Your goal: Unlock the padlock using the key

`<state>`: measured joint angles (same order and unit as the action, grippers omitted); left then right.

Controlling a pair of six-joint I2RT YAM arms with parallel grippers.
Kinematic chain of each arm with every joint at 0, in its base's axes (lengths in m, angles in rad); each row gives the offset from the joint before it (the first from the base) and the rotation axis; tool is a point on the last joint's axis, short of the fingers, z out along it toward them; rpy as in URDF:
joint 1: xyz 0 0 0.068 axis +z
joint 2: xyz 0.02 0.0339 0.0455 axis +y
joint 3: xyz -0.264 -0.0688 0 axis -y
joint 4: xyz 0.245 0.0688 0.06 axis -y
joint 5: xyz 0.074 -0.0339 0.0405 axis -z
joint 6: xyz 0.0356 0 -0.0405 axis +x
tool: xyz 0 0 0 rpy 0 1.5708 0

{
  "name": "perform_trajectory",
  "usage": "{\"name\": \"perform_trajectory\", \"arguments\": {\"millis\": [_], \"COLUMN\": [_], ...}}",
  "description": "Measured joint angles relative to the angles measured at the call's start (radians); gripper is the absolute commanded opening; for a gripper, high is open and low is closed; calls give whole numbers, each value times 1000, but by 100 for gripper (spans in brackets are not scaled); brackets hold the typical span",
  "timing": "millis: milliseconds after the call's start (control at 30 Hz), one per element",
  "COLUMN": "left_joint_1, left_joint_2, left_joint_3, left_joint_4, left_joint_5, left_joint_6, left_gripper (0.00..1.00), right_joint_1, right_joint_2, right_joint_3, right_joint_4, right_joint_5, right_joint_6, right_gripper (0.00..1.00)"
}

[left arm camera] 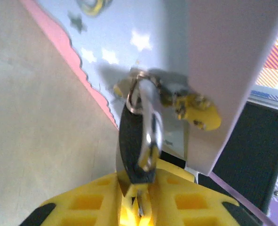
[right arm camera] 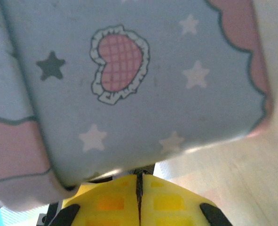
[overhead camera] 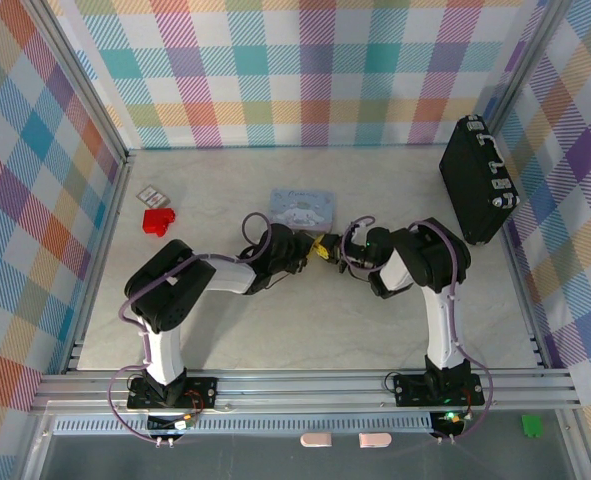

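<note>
The padlock [left arm camera: 131, 141] has a dark blocky body and a thin silvery shackle [left arm camera: 154, 123]. It hangs at the edge of the pale blue tin [left arm camera: 113, 44], and my left gripper [left arm camera: 139, 182] is slightly open at its lower end. A small ring [left arm camera: 133, 99] and a yellow tag [left arm camera: 197, 110] sit by the shackle. I cannot pick out the key. My right gripper [right arm camera: 139, 177] is shut, its tips just under the tin [right arm camera: 139, 94]. In the top view the left gripper [overhead camera: 306, 245] and right gripper [overhead camera: 331, 250] meet tip to tip at the near edge of the tin [overhead camera: 303, 207].
A black case [overhead camera: 478, 180] leans against the right wall. A red block [overhead camera: 158, 220] and a small card [overhead camera: 151, 194] lie at the left. Checked walls close in the table on three sides.
</note>
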<state>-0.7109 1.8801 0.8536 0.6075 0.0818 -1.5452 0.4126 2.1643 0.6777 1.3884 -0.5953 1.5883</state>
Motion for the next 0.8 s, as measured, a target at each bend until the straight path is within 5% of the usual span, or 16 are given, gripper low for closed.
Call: {"name": "perform_trajectory", "arguments": {"millis": [400,633,800], "left_joint_1": [0,-27,-14], "left_joint_2": [-87,-237,-263], "left_joint_3": [-111,-137,-182], "left_joint_4": [-15,-25,-36], "left_joint_5": [45,188,193], "left_joint_6": [51,150,198], "left_gripper": [48,49,49], "right_joint_1": [61,105,113], "right_joint_2": [-35,-39,-74], "right_joint_3": [-75,-70,-99], "right_joint_4": [18,0,-32], "right_joint_5": [64,89,117], "right_joint_6": [-45,-68,-86], "right_gripper": [0,0,0]}}
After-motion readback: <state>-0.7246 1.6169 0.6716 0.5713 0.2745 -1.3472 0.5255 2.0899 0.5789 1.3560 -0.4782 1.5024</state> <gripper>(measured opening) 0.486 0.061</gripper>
